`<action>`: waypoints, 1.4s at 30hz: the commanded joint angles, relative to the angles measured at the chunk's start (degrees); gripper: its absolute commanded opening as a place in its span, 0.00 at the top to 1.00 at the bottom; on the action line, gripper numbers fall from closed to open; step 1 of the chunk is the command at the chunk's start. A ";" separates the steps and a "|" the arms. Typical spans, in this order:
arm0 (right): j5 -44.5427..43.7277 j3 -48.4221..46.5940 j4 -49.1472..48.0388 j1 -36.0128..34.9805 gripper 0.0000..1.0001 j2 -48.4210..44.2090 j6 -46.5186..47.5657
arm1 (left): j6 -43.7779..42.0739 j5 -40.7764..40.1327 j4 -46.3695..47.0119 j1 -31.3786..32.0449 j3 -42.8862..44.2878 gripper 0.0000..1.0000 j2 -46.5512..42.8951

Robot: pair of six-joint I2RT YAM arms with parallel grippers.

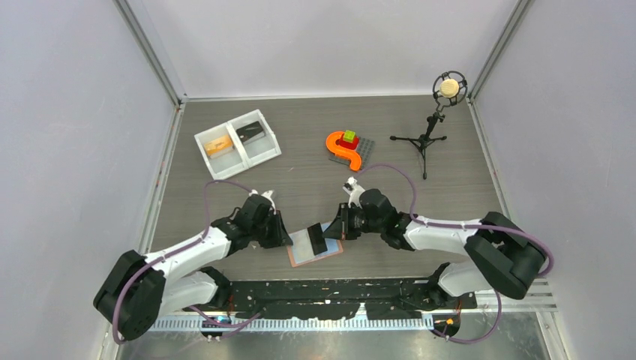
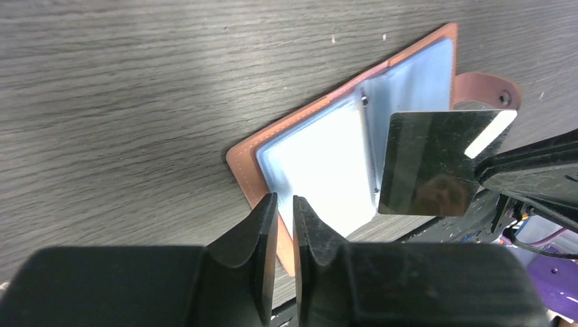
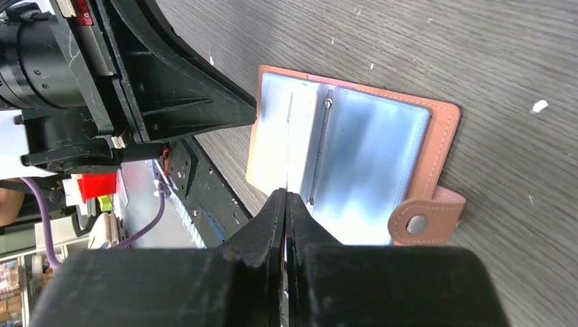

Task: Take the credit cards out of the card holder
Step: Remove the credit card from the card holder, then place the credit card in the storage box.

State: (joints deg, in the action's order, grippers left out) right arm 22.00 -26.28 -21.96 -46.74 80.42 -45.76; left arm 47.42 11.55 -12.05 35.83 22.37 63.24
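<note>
The card holder [image 1: 300,247] lies spread open near the table's front edge, salmon-brown rim and light blue pockets [image 2: 320,163] facing up, its snap tab [image 3: 426,218] at one side. My right gripper [image 1: 331,230] is shut on a dark grey-black credit card [image 2: 429,163] and holds it just above the holder's right half. From the right wrist the credit card [image 3: 288,146] shows edge-on as a thin line running out from the right gripper [image 3: 285,199]. My left gripper [image 2: 285,204] hovers at the holder's back left corner, jaws a narrow gap apart with nothing gripped.
A white two-compartment tray [image 1: 238,144] at the back left holds an orange-brown item and a dark one. An orange toy on a grey plate [image 1: 346,148] sits mid-back. A microphone on a tripod [image 1: 439,112] stands back right. The black base rail [image 1: 337,289] borders the near edge.
</note>
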 commanded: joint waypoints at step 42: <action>-7.67 2.26 1.03 1.57 0.95 -18.48 -28.50 | -35.11 -49.39 6.35 41.58 13.17 0.40 -4.07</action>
State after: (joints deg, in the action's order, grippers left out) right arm 14.04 -24.58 -17.17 -45.25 62.72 -72.77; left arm 14.04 -32.58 -9.74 76.79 33.28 57.93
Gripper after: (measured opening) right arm 0.067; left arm 0.597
